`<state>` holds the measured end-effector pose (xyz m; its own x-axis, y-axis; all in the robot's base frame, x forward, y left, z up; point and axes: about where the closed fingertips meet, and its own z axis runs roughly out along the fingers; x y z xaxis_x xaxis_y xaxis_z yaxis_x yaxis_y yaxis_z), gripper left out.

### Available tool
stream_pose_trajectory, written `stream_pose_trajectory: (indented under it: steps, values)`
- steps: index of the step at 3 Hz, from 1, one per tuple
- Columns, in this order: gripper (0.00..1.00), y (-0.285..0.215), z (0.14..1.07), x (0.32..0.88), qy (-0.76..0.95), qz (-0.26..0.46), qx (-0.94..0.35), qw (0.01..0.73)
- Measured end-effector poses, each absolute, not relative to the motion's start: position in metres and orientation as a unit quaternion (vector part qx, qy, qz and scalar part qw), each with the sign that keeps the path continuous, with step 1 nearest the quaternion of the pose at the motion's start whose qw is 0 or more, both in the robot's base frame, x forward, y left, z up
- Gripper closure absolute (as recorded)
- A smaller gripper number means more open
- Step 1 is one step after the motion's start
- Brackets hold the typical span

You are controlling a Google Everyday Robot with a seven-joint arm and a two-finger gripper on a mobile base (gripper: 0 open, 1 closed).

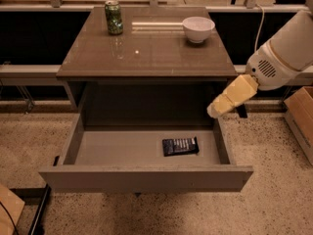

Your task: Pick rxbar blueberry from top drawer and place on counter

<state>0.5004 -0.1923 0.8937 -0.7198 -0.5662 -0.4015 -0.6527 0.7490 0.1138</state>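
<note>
The top drawer is pulled open below the counter. The rxbar blueberry lies flat on the drawer floor, right of the middle, in a dark wrapper with white lettering. My gripper is pale yellow. It hangs from the white arm at the drawer's right rear corner, just above the right side wall and under the counter edge. It is above and to the right of the bar, apart from it, and holds nothing that I can see.
A green can stands at the counter's back left and a white bowl at its back right. A cardboard box sits on the floor at far right. A dark rail and wall run behind the cabinet.
</note>
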Motion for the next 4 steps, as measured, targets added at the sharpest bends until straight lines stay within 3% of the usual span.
stream_pose_trajectory:
  steps: [2,4]
  values:
    - [0.0,-0.156,0.858,0.544,0.922,0.191,-0.296,0.16]
    - [0.0,-0.154,0.851,0.546,0.924,0.196,-0.288,0.155]
